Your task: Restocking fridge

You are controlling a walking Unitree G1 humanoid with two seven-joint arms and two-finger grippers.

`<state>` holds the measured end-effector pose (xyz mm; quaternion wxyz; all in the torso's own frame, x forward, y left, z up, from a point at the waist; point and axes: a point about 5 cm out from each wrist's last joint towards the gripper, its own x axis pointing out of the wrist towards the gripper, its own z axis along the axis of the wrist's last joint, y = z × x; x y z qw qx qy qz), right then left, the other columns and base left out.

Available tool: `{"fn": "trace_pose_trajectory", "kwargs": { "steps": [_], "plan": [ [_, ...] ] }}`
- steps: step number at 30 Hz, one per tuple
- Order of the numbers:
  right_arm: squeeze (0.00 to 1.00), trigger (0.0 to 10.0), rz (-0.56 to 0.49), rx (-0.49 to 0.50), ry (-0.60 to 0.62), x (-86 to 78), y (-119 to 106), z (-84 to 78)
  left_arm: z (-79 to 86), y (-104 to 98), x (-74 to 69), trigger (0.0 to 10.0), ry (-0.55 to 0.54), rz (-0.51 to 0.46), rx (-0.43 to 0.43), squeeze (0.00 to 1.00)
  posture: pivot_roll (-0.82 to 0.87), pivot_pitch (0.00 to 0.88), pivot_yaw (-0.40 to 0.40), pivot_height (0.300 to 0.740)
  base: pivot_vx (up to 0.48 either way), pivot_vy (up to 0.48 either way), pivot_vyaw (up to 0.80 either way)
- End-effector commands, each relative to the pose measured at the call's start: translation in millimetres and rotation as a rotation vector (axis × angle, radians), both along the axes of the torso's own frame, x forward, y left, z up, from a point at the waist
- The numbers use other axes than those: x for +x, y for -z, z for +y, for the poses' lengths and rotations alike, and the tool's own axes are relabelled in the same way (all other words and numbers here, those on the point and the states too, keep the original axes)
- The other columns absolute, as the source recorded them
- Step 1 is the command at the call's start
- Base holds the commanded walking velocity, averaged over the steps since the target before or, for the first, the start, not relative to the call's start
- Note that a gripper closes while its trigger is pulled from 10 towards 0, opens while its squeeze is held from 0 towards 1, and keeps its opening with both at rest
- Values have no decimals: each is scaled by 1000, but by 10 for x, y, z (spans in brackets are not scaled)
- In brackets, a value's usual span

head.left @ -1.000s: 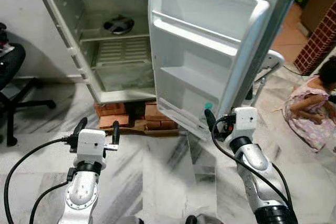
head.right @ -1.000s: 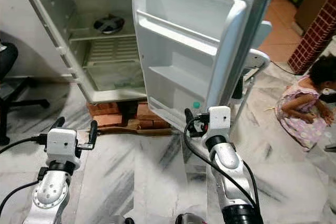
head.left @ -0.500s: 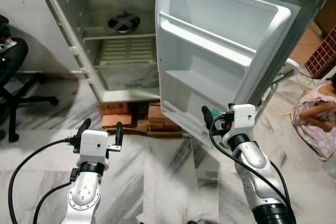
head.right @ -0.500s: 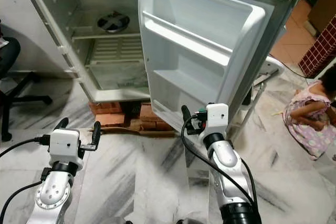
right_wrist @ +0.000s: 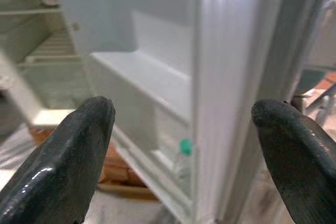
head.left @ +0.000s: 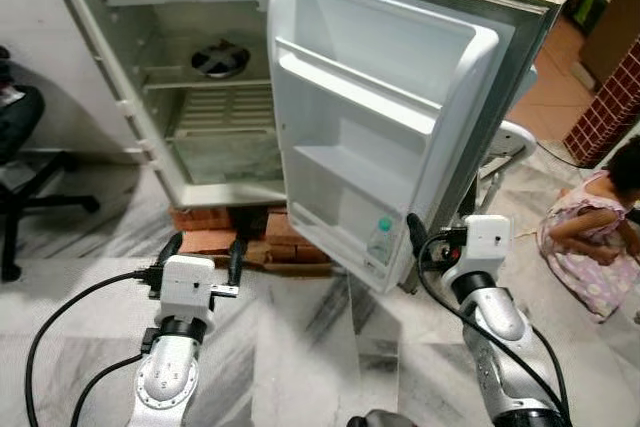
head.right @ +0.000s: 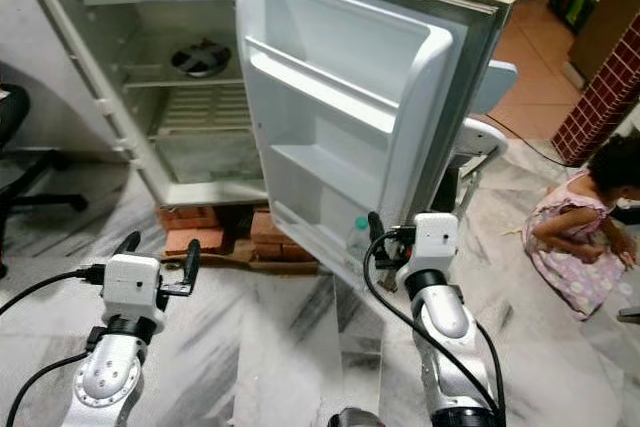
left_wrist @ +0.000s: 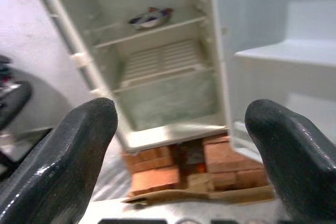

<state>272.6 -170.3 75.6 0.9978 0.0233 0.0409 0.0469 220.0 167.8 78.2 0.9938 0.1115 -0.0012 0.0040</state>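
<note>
The fridge [head.left: 150,97] stands open, its white door [head.left: 370,117] swung out towards me. A clear bottle with a green cap [head.left: 380,240] stands upright in the door's lowest shelf and appears again [right_wrist: 182,156] in the right wrist view. My right gripper [head.left: 450,237] is open and empty, low at the door's outer edge, just right of the bottle and apart from it. Over the floor in front of the fridge my left gripper [head.left: 203,247] is held open, holding nothing. A bowl [left_wrist: 149,18] sits on an upper shelf inside.
Red bricks [head.left: 210,239] prop up the fridge. A black office chair [head.left: 20,147] stands at the left. A person [head.left: 590,237] sits on the marble floor at the right, near a brick pillar [head.left: 605,87]. A white metal frame [head.left: 505,142] stands behind the door.
The whole view has shifted, so the camera moved. The right gripper now sits further right of the green-capped bottle, by the door's edge. The left gripper has moved a little.
</note>
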Motion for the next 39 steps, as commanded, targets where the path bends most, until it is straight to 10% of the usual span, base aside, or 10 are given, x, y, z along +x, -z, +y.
{"fn": "trace_pose_trajectory", "kwargs": {
  "steps": [1,39],
  "plan": [
    [0,10000,-32,-8,9,22,-65,-5,12,-47,11,10000,1,-18,6,0,0,114,20,740,0,0,0],
    [0,10000,-91,-46,-85,199,-181,150,-27,-250,123,10000,41,-78,88,0,64,136,9,740,0,-274,124]
  ]
}}
